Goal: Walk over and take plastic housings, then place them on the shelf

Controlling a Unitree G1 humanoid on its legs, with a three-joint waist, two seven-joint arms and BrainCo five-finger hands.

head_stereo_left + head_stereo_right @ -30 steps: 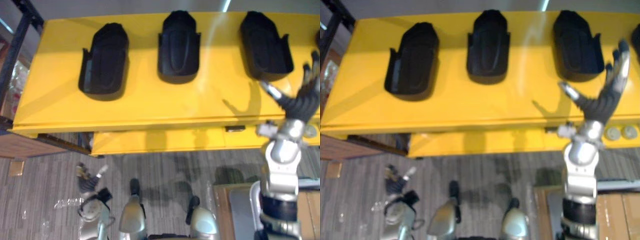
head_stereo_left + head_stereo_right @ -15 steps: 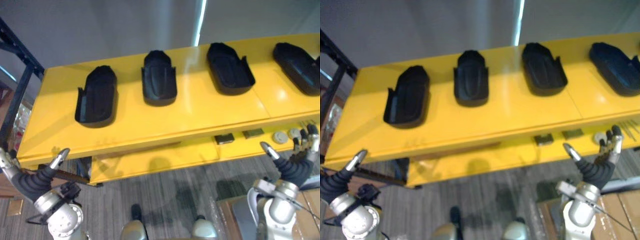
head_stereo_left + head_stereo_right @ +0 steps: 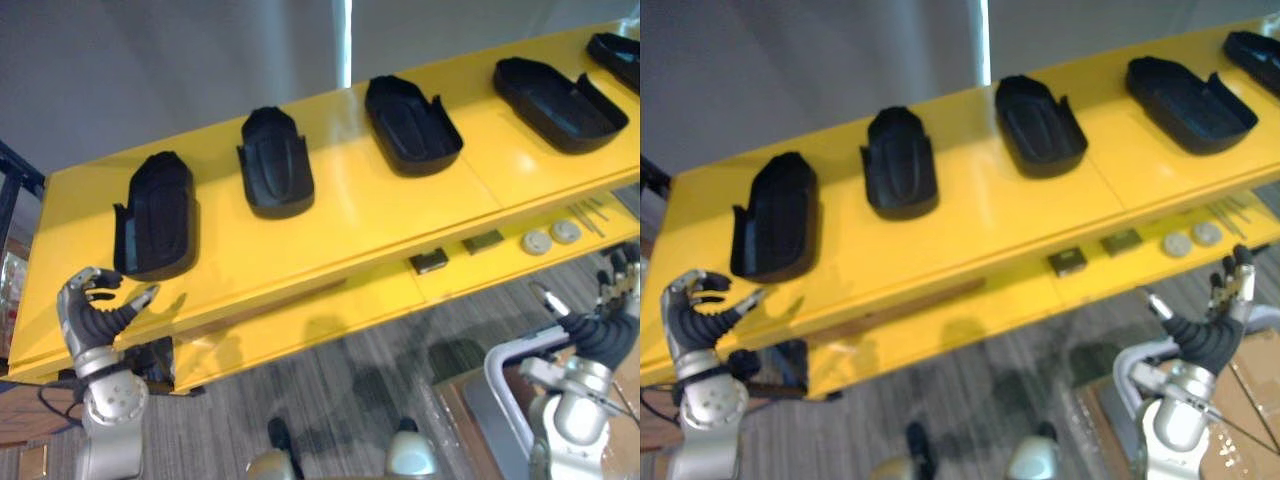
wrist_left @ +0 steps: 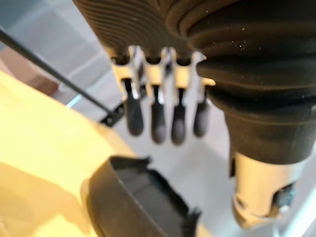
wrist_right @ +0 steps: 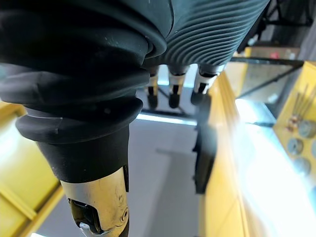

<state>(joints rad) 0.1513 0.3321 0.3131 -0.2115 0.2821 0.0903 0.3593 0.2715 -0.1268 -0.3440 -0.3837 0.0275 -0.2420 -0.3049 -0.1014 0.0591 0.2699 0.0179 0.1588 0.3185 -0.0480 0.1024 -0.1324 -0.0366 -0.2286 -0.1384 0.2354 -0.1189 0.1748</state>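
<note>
Five black plastic housings (image 3: 157, 216) lie in a row on the yellow table (image 3: 340, 220), apart from one another. We find the left hand (image 3: 88, 315) by the nearest housing, fingers curled, holding nothing. Right hand (image 3: 607, 322) is low, fingers straight, empty. We judge no housing taken; shelving remains.

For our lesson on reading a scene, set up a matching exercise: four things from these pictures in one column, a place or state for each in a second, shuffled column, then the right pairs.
1. left hand
2. right hand
3. two round discs
4. leftmost housing

A. on the lower yellow ledge
B. fingers curled, empty
C. fingers straight, below the ledge
D. on the yellow shelf top, next to the left hand

Pairs: 1-B, 2-C, 3-A, 4-D
</note>
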